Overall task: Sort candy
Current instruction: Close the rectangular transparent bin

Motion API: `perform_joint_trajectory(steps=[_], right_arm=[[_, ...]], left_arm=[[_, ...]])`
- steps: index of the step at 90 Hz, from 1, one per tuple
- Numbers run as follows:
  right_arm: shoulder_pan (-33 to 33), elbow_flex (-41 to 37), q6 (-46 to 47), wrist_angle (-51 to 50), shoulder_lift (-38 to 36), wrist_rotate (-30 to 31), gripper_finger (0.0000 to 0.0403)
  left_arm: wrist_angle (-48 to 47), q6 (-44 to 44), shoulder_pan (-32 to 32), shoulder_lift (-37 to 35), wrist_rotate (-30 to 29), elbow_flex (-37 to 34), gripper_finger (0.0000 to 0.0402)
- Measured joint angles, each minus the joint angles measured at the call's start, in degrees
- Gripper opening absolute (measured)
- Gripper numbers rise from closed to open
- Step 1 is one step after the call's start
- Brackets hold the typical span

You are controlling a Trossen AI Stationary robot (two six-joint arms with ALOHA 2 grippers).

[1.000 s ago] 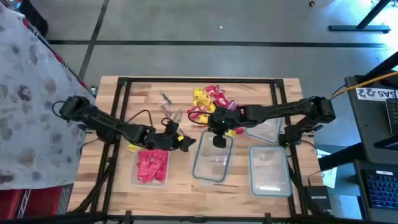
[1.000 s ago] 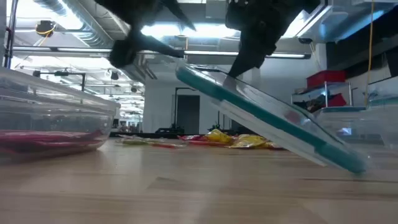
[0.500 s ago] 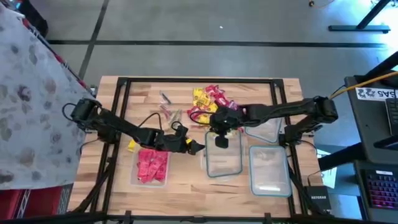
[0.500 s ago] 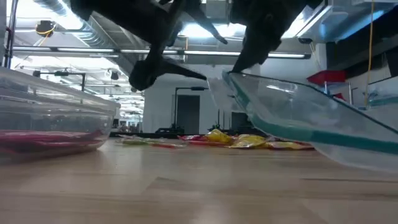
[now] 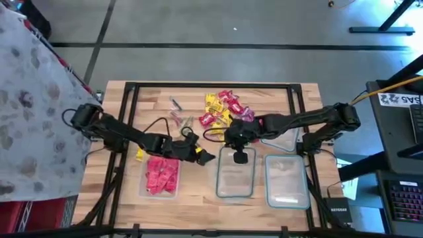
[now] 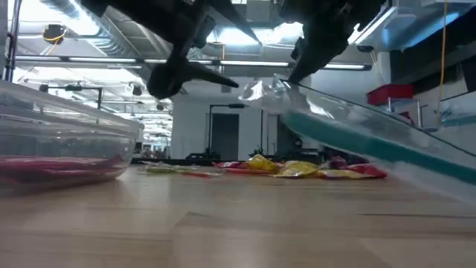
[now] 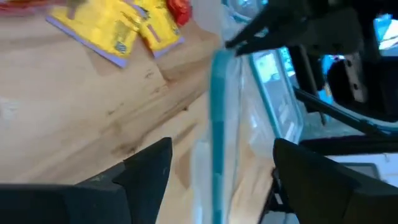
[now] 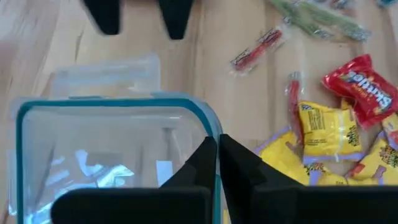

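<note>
right gripper (image 5: 239, 147): clamping the back rim of the middle container (image 5: 236, 180), fingers (image 8: 205, 163) nearly closed with the teal-edged rim between them (right wrist view). Low view is showing that end lifted and the container tilting, near end down toward the table (image 5: 192, 201).

left gripper (image 5: 206, 157): hanging just left of the middle container's back left corner, fingers (image 7: 146, 165) spread wide and holding nothing. Left wrist view is showing the container's teal rim running up between the two fingers, not touching either as far as I can tell.

candy (image 5: 221, 109): lying as a loose pile of red, yellow and purple wrapped pieces at the back centre of the table, behind both grippers. A few thin pieces (image 5: 177, 112) are lying apart to the pile's left.

left container (image 5: 160, 177): sitting at front left, already holding pink/red candy.

right containers (image 5: 285, 182): one at front right, another behind it under the right arm; contents too unclear to name.

key relation: pile is lying just behind the right gripper and up-right of the left gripper, so right is nearer but is busy with the container. Container's long axis is running front to back. Left gripper is the free one and is probably needing to swing back toward the pile once the container is settled.

risk: tilted container may be sliding when released.
</note>
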Motion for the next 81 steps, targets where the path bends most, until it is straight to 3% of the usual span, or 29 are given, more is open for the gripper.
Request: perform_joint_trajectory(steps=[22, 36, 61, 71, 81], right_arm=[[0.0, 2.45, -0.15, 0.99, 0.0, -0.9, 0.0], [-0.02, 4.6, -1.3, 1.05, 0.0, 0.45, 0.0], [-0.02, 4.98, -1.33, 2.25, 0.0, 0.67, 0.0], [-0.02, 5.44, -0.84, 2.73, 0.0, 0.66, 0.0], [-0.02, 6.93, -0.59, 2.93, 0.0, 0.68, 0.0]], left_arm=[[2.18, 5.71, 0.35, 1.58, -2.79, 0.0, 0.0261], [10.47, 9.27, 0.69, 3.08, -3.02, 0.02, 0.0261], [13.87, 10.05, 1.91, 4.39, -2.79, 0.02, 0.0259], [13.62, 9.64, 1.79, 4.39, -2.71, 0.0, 0.0237], [13.71, 9.61, 1.81, 4.39, -2.47, 0.0, 0.0187]])
